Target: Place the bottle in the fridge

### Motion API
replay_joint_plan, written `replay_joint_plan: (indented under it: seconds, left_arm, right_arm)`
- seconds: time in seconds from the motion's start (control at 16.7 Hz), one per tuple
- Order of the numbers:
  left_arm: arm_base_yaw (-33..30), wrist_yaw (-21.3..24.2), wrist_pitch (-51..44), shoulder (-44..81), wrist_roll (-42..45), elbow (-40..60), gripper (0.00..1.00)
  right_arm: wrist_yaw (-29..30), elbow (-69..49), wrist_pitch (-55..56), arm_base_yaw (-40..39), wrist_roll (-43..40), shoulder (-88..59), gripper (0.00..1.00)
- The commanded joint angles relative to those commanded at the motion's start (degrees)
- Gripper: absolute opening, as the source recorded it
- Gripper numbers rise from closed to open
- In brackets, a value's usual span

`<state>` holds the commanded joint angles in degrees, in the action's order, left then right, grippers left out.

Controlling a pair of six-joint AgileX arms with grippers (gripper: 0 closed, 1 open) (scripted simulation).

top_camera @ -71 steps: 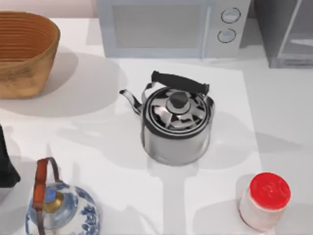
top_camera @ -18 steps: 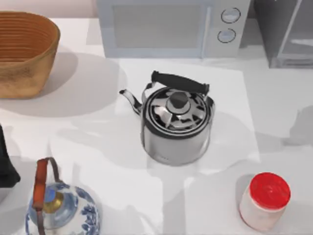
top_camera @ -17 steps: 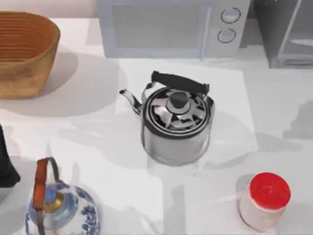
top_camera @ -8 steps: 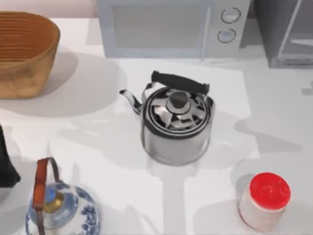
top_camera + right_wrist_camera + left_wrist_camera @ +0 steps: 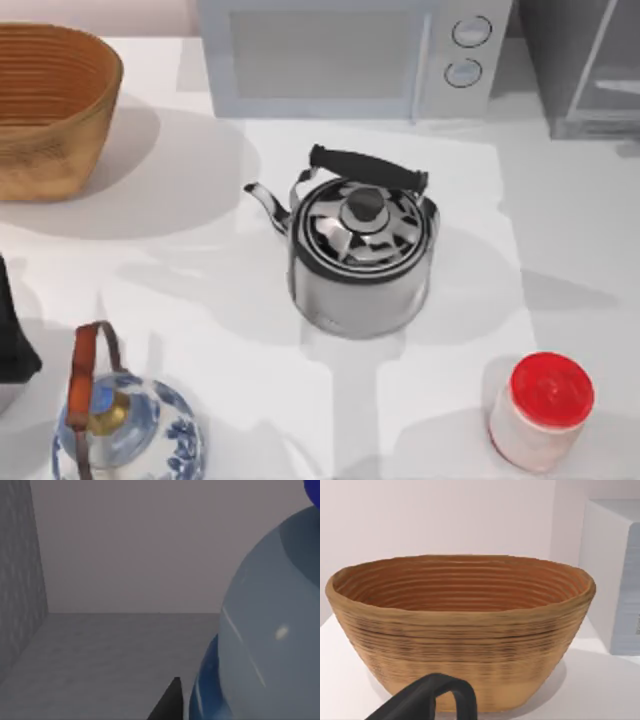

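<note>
Deep-blue bottle (image 5: 260, 630) is seen close against the right gripper's dark fingertip (image 5: 170, 702), inside the grey-walled fridge (image 5: 585, 65); grip state cannot be told, release and withdrawal are judged outstanding; left arm (image 5: 12, 335) parked by the basket (image 5: 460, 625).

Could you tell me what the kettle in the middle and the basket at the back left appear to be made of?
The kettle looks like polished metal: mirror-like reflections on lid and body, with a matte black handle. The basket looks woven, perhaps wicker: tan, ribbed in horizontal coils, matte.
</note>
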<state>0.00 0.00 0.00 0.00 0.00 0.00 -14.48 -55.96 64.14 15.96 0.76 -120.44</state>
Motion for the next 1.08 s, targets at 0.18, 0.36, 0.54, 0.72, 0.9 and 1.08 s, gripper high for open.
replay_joint_plan:
  seconds: [0.18,0.36,0.54,0.72,0.9,1.08]
  left_arm:
    - [0.0,0.0,0.0,0.0,0.0,0.0,1.0]
    - [0.0,0.0,0.0,0.0,0.0,0.0,1.0]
    - [0.0,0.0,0.0,0.0,0.0,0.0,1.0]
    - [0.0,0.0,0.0,0.0,0.0,0.0,1.0]
    - [0.0,0.0,0.0,0.0,0.0,0.0,1.0]
    - [0.0,0.0,0.0,0.0,0.0,0.0,1.0]
  right_arm:
    - [-0.15,-0.39,0.36,0.09,-0.01,-0.47,0.01]
    - [-0.06,-0.25,0.07,-0.25,0.12,-0.5,0.01]
    - [0.43,-4.15,-2.44,-0.7,0.19,-3.77,0.01]
    - [1.06,-11.74,-5.31,-1.28,0.13,-7.16,0.01]
    - [1.69,-17.95,-7.47,-1.85,-0.06,-9.65,0.01]
    - [2.3,-25.99,-10.9,-2.41,-0.08,-12.98,0.01]
